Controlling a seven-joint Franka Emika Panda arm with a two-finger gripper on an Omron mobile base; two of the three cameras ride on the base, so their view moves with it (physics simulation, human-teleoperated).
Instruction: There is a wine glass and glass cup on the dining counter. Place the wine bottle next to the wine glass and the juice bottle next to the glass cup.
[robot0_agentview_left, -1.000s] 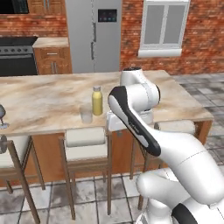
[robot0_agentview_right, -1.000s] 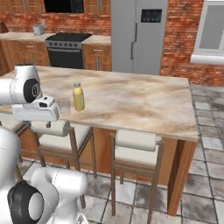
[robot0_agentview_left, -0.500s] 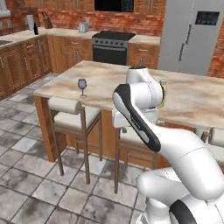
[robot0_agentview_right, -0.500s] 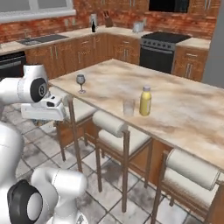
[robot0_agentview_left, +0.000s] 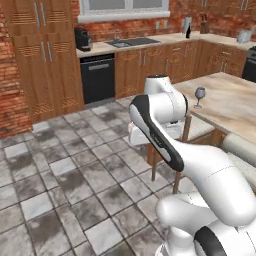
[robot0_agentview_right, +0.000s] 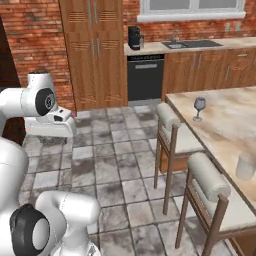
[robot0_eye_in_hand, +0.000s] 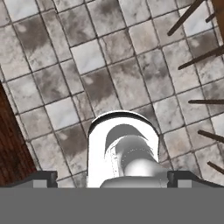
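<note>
Gripper spread wide, empty, pointing at floor tiles. Wine glass on dining counter, glass cup further along the edge. Dark bottle on far worktop, likely the wine. Risk: base clips stools while manoeuvring.

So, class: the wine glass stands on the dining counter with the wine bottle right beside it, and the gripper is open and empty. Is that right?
Not quite. The wine glass does stand on the dining counter, but alone: the right base view shows bare counter around it. The gripper is open and empty, as you said.
</note>
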